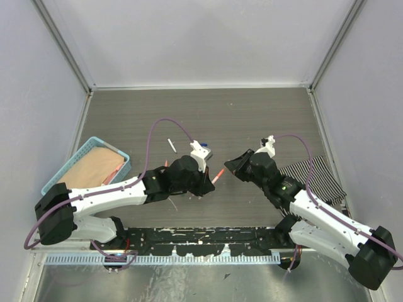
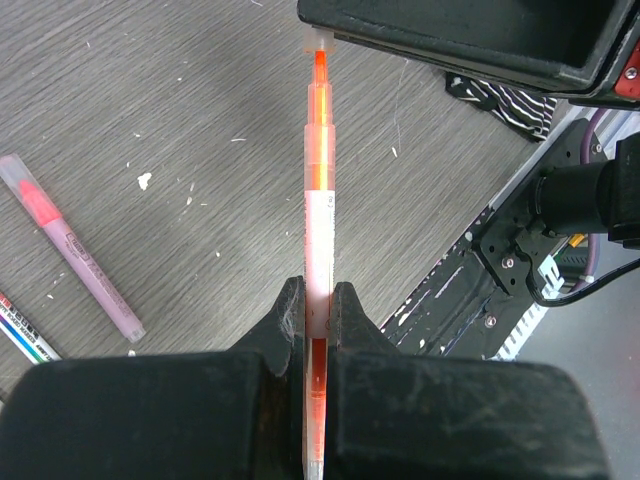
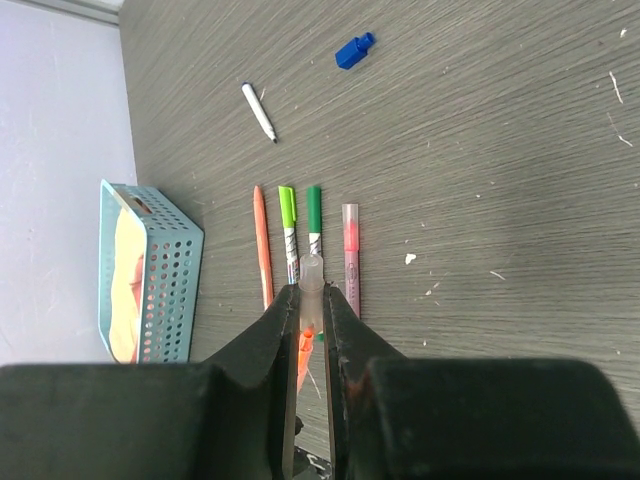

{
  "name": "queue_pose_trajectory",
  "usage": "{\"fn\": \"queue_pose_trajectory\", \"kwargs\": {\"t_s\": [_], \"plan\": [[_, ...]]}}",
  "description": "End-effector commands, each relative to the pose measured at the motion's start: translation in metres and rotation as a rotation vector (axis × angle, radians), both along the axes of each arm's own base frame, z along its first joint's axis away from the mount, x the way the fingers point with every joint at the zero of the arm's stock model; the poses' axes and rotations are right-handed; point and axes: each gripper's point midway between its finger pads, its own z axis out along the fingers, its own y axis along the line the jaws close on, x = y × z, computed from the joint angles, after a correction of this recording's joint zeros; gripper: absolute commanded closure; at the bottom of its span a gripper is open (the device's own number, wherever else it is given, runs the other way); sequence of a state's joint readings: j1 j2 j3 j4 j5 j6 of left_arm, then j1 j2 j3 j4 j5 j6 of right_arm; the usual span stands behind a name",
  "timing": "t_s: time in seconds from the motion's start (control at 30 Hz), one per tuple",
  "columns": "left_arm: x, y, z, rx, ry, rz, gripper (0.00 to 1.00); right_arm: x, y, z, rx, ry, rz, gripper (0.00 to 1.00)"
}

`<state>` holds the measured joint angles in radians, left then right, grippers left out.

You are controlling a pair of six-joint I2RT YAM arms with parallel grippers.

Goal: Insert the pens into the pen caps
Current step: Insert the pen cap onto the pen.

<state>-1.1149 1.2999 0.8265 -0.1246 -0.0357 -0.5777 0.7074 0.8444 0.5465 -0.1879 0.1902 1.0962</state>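
There are four pens (image 3: 314, 210) in a near row, one white pen (image 3: 258, 111) and one orange-tipped pen (image 2: 318, 200). Caps number two: a blue cap (image 3: 353, 51) and a clear cap (image 3: 311, 290). One basket (image 3: 165, 280) and one striped cloth (image 1: 318, 173) complete the count.

You saw a matt, wood-grained surface (image 2: 150, 90) flecked with white specks. The orange pen (image 2: 318, 200) was glossy translucent plastic, the pen cap (image 3: 312, 278) frosted clear plastic, the left end effector (image 2: 318, 305) scuffed matt black plastic, the basket (image 3: 165, 270) perforated blue plastic, the cloth (image 1: 318, 176) a striped weave.
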Motion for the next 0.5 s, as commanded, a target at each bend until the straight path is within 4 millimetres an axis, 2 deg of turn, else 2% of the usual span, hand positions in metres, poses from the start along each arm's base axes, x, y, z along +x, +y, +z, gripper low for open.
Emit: {"fn": "queue_pose_trajectory", "kwargs": {"t_s": [0.0, 0.47], "plan": [[0.0044, -0.0071, 0.0125, -0.038, -0.032, 0.002, 1.0, 0.0067, 0.0078, 0.0304, 0.047, -0.071, 0.016, 0.99], [0.0048, -0.0086, 0.0113, -0.036, -0.028, 0.002, 1.0, 0.0025, 0.0099, 0.0279, 0.05, -0.063, 0.039, 0.99]]}}
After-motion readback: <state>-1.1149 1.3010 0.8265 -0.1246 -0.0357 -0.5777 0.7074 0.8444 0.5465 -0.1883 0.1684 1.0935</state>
